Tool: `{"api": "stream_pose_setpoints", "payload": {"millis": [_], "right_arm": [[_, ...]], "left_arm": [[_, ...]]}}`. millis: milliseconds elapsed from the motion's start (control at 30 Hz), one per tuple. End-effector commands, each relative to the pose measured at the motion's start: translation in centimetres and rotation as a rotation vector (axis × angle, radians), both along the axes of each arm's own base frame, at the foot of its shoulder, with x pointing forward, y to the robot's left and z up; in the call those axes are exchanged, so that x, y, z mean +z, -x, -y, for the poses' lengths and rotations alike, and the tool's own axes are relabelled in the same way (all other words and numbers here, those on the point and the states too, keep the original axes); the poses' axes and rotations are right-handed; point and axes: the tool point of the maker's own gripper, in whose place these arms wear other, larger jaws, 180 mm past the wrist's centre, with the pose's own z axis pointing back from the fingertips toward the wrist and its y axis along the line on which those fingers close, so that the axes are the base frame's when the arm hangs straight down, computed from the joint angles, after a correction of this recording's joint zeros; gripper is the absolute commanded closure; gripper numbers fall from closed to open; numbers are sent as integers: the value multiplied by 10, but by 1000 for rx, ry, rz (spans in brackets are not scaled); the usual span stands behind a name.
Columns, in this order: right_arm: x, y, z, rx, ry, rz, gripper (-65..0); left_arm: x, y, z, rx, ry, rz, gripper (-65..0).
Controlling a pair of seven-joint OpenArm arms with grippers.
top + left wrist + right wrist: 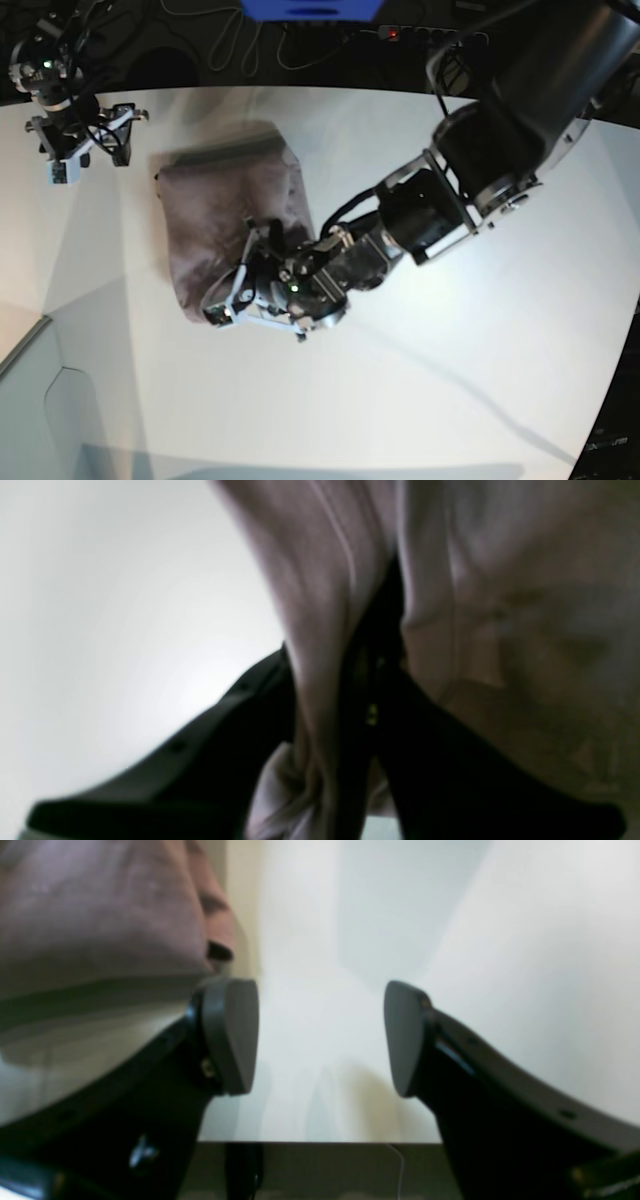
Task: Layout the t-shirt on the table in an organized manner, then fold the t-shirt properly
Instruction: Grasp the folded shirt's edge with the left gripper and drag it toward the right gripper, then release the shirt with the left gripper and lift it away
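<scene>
The mauve-grey t-shirt lies as a compact, roughly rectangular fold on the white table, left of centre. My left gripper is low over the shirt's near edge. In the left wrist view its dark fingers stand on either side of a bunched fold of the t-shirt, which fills the left gripper; the picture is blurred. My right gripper hovers at the far left of the table, beside the shirt's far corner. The right gripper is open with nothing between its pads, and the t-shirt sits just to its right.
Cables and a blue object lie beyond the table's far edge. The left arm's bulky body stretches across the right half of the table. A table edge runs just under the right gripper. A pale panel stands at the lower left.
</scene>
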Motion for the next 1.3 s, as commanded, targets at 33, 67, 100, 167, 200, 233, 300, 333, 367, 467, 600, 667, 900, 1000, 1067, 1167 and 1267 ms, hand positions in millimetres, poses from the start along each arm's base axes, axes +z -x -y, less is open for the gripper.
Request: {"api": "stream_pose_setpoints", "payload": {"millis": [33, 67, 100, 167, 200, 233, 300, 333, 367, 467, 600, 667, 900, 1000, 1067, 1167, 1267], "right_arm": [[11, -7, 2, 16, 10, 43, -397], [11, -7, 2, 16, 10, 43, -397], [11, -7, 1, 16, 9, 43, -397], [11, -7, 1, 16, 9, 41, -397], [10, -6, 1, 15, 9, 40, -397], [10, -6, 1, 15, 9, 40, -397], [10, -6, 1, 15, 9, 40, -397], [10, -6, 1, 15, 9, 40, -397], [10, -6, 1, 15, 9, 40, -397], [9, -6, -2, 12, 0, 40, -397], [9, -6, -4, 10, -5, 40, -397], [9, -6, -4, 9, -6, 40, -397], [9, -6, -4, 9, -6, 40, -397], [9, -6, -4, 9, -6, 40, -397], [9, -6, -4, 9, -6, 40, -397], [9, -6, -5, 11, -7, 40, -397], [9, -8, -6, 14, -8, 44, -397]], "left_arm": [[23, -17, 10, 4, 39, 50, -221], [23, -18, 9, 6, 38, 50, -270], [24, -18, 10, 4, 40, 53, -322], [25, -18, 11, -4, 43, 53, -395], [26, -17, 12, -5, 44, 54, -414], [26, -19, 11, -3, 45, 56, -425], [27, -22, 5, 10, 42, 61, -427], [30, -24, 6, 16, 54, 64, -427], [35, -26, 9, 24, 74, 68, -427], [55, -39, 12, 69, 147, 81, -427], [70, -55, -5, 147, 200, 85, -428], [82, -61, -7, 173, 223, 85, -428], [102, -81, -48, 340, 311, 68, -428], [94, -83, -82, 431, 321, 44, -428], [85, -80, -102, 484, 331, 30, -428], [71, -71, -129, 548, 337, 12, -427], [57, -63, -151, 588, 324, -6, -427]]}}
